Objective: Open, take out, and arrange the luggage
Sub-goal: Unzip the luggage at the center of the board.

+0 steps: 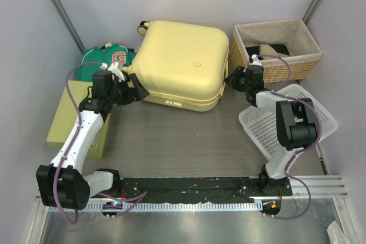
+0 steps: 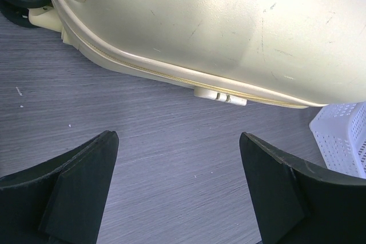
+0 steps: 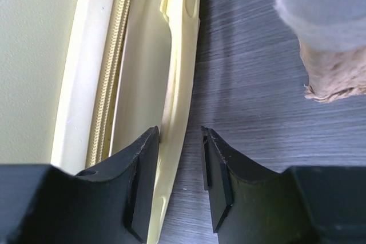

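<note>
Luggage (image 1: 180,64): closed, lying flat on the tabletop (image 1: 183,141), centre rear, wheels at its far left corner

Left arm (image 1: 86,127): you have it stretched forward and angled right; jaws spread wide, empty, just short of the case's near-left corner

Right arm (image 1: 291,121): elbow raised, wrist reaching left to the case's right side; jaws parted narrowly, gripping nothing

Left wrist view only: zip seam and a small pale pull (image 2: 220,95) ahead of the jaws

Right wrist view only: one finger (image 3: 137,175) overlaps the side handle (image 3: 180,72); you cannot tell whether they touch
</note>
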Motion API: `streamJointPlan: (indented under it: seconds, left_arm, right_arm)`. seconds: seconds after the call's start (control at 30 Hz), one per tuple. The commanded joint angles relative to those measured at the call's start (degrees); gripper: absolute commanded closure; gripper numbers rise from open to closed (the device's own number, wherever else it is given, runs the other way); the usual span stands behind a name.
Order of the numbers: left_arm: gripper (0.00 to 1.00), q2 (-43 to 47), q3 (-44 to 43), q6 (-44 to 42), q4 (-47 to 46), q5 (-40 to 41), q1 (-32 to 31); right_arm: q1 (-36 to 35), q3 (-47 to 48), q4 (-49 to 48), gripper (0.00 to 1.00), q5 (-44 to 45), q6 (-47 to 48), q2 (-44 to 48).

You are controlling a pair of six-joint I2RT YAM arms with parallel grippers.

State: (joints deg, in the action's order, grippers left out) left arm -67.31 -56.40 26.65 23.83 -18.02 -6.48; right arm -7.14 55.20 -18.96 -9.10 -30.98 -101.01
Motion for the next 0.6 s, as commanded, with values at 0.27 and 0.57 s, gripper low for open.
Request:
streamJointPlan:
  seconds: [0.27, 0.57]
  left_arm:
    - [0.08, -0.4, 0.1, 0.2, -1.7, -0.7, -0.2]
    - [0.08, -1.2, 0.8, 1.8, -2.4, -1.5, -0.5]
  right_arm:
    - [-3.2, 7.3, 5.5, 0.53, 5.1, 3.0, -5.0]
    - [-4.0, 5.1, 6.8, 0.77, 5.9, 3.0, -4.5]
